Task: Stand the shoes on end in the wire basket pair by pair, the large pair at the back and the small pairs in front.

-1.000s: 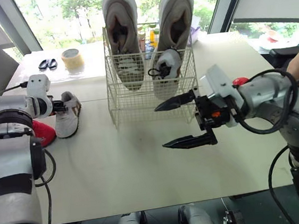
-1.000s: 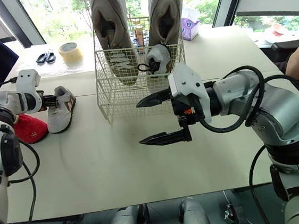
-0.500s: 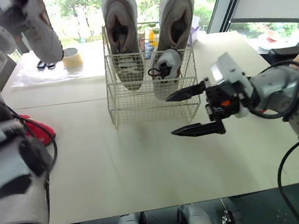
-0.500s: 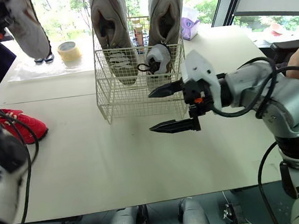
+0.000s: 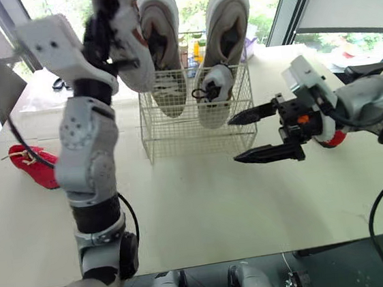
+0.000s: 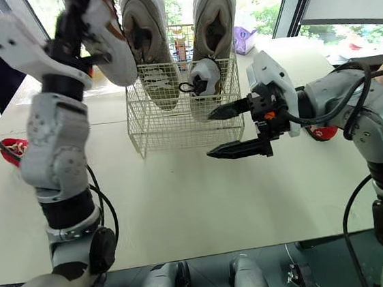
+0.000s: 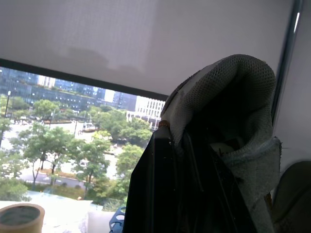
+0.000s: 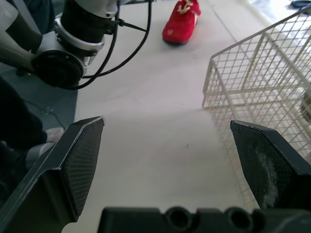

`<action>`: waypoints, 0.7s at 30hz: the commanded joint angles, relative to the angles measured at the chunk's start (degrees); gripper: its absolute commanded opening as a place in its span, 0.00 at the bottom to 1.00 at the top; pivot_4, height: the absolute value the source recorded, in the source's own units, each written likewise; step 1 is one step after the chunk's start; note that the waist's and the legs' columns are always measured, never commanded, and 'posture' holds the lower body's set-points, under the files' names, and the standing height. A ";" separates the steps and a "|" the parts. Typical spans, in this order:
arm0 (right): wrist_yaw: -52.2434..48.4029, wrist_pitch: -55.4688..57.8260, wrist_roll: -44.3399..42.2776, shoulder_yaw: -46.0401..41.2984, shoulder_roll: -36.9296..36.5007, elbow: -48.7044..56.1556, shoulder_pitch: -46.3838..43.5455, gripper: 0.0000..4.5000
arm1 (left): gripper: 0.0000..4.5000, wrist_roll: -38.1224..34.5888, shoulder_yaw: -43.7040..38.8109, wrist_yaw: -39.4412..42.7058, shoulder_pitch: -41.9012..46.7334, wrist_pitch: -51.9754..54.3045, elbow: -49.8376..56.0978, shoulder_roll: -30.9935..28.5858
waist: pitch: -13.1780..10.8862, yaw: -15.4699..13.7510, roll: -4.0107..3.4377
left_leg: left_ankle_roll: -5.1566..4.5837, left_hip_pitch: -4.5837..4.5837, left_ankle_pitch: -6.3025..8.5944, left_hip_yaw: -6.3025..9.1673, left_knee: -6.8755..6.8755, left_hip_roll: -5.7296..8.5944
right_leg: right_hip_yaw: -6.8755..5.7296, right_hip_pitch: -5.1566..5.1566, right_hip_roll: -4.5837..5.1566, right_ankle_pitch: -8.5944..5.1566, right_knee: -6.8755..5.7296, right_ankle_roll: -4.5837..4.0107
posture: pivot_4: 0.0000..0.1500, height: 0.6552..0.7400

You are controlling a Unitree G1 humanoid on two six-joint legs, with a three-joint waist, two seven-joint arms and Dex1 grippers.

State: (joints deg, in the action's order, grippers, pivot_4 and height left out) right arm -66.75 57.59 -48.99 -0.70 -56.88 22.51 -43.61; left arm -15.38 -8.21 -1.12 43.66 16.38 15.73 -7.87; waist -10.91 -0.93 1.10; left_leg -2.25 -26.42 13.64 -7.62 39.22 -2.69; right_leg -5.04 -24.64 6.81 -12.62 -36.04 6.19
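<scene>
One small shoe (image 5: 134,53) in left hand (image 5: 100,28)

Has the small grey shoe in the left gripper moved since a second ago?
Yes. The small grey shoe has risen off the table, left of the wire basket, to the basket's top left corner.

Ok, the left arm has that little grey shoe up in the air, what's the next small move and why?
Probably lower the small grey shoe into the front left of the wire basket. The left gripper holds it above the basket's left side, the large pair fills the back, one small shoe stands front right, and the spot beside it looks free.
</scene>
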 commanded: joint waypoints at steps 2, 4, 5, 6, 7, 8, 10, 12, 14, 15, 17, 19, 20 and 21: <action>2.29 2.90 -4.19 -3.89 -1.04 3.62 0.52 1.00 | 0.00 7.35 6.26 1.84 -0.87 -11.85 -4.76 1.60 | 0.00 0.02 0.00 | -0.03 -0.01 0.02 0.00 0.04 0.00 | 0.00 0.00 0.04 0.03 0.00 -0.04 | 1.00 0.94; 3.80 3.82 -5.37 -4.62 -0.89 4.28 0.68 1.00 | 0.00 9.28 7.69 2.43 -1.04 -16.17 -8.16 2.45 | 0.00 -0.01 0.00 | -0.07 -0.01 0.04 0.01 0.05 -0.02 | 0.00 -0.01 0.05 0.05 0.04 -0.07 | 1.00 0.94; 4.76 4.46 -6.22 -5.17 -0.82 4.91 0.92 1.00 | 0.00 10.46 8.65 2.42 -1.07 -19.33 -11.00 3.29 | 0.00 0.02 -0.01 | -0.08 -0.01 0.05 0.03 0.05 -0.02 | 0.00 -0.01 0.05 0.05 0.05 -0.07 | 1.00 0.94; 5.49 4.93 -6.89 -5.59 -0.80 5.40 1.13 1.00 | 0.00 11.44 9.28 2.30 -1.01 -21.82 -13.24 3.92 | 0.00 0.02 -0.01 | -0.10 0.00 0.06 0.02 0.05 -0.03 | 0.00 -0.01 0.06 0.04 0.04 -0.08 | 1.00 0.94; 6.25 5.35 -7.47 -5.99 -0.81 5.86 1.37 1.00 | 0.00 12.68 9.65 1.61 -0.74 -24.54 -15.70 4.61 | 0.01 -0.02 0.00 | -0.10 0.00 0.06 0.03 0.05 -0.04 | 0.00 -0.01 0.07 0.05 0.04 -0.08 | 1.00 0.94; 6.92 5.69 -7.96 -6.31 -0.84 6.22 1.55 1.00 | 0.00 13.46 9.68 1.19 -0.35 -26.61 -17.64 5.23 | 0.01 -0.09 0.00 | -0.10 -0.01 0.07 0.04 0.05 -0.04 | 0.00 -0.01 0.07 0.05 0.04 -0.08 | 1.00 0.94; 7.97 6.16 -8.79 -6.74 -0.90 6.68 1.74 1.00 | 0.00 14.10 9.53 1.25 0.40 -29.17 -20.35 6.03 | 0.01 -0.12 0.00 | -0.11 -0.01 0.07 0.04 0.05 -0.04 | 0.00 -0.01 0.08 0.05 0.04 -0.08 | 1.00 0.94; 9.21 6.89 -10.11 -7.63 -1.16 7.37 1.97 1.00 | 0.00 15.69 10.56 1.64 1.08 -31.92 -23.25 6.57 | 0.01 -0.22 0.00 | -0.12 -0.02 0.08 0.04 0.05 -0.04 | 0.00 -0.01 0.10 0.05 0.04 -0.09 | 1.00 0.94; 10.15 7.17 -10.87 -8.20 -1.40 7.72 2.19 1.00 | 0.00 16.93 10.89 1.28 0.59 -34.01 -24.44 6.97 | 0.01 -0.43 0.00 | -0.12 -0.01 0.08 0.05 0.05 -0.03 | 0.00 -0.01 0.10 0.05 0.05 -0.09 | 1.00 0.94; 10.49 7.22 -11.15 -8.37 -1.47 7.80 2.31 1.00 | 0.00 17.28 10.95 1.29 0.21 -34.58 -24.52 6.98 | 0.01 -0.62 0.00 | -0.14 -0.01 0.08 0.04 0.05 -0.04 | 0.00 -0.01 0.10 0.05 0.05 -0.09 | 1.00 0.94; 11.02 7.19 -11.60 -8.55 -1.56 7.95 2.59 1.00 | 0.00 17.83 11.26 1.60 -0.92 -35.05 -24.59 7.04 | 0.01 -1.07 0.00 | -0.14 -0.02 0.09 0.03 0.05 -0.04 | 0.00 -0.03 0.10 0.05 0.06 -0.10 | 1.00 0.94; 11.49 7.02 -11.76 -8.36 -1.46 8.08 2.71 1.00 | 0.00 17.63 11.15 1.76 -2.25 -34.43 -24.76 7.44 | 0.02 -1.36 -0.01 | -0.14 -0.01 0.09 0.03 0.05 -0.04 | 0.00 -0.03 0.10 0.06 0.05 -0.11 | 1.00 0.94; 11.63 6.81 -11.65 -8.19 -1.46 8.11 2.76 1.00 | 0.00 16.97 11.00 1.97 -3.05 -33.77 -24.65 7.90 | 0.02 -1.36 -0.01 | -0.14 -0.01 0.09 0.04 0.05 -0.04 | 0.00 -0.03 0.10 0.06 0.05 -0.12 | 1.00 0.94; 11.70 6.58 -11.50 -8.02 -1.48 8.09 2.78 1.00 | 0.00 16.30 10.70 1.93 -3.79 -32.94 -24.43 8.45 | 0.03 -1.33 -0.01 | -0.14 -0.01 0.09 0.04 0.05 -0.04 | 0.00 -0.03 0.11 0.06 0.05 -0.13 | 1.00 0.94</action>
State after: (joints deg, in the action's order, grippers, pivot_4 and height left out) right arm -55.31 64.90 -59.87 -7.34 -57.38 29.51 -40.59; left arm 1.61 1.42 0.35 40.35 -17.63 -9.18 -0.37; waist -10.88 -2.26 1.09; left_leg -2.40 -26.43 13.73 -7.58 39.27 -2.73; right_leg -5.05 -24.67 6.92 -12.56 -35.99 6.06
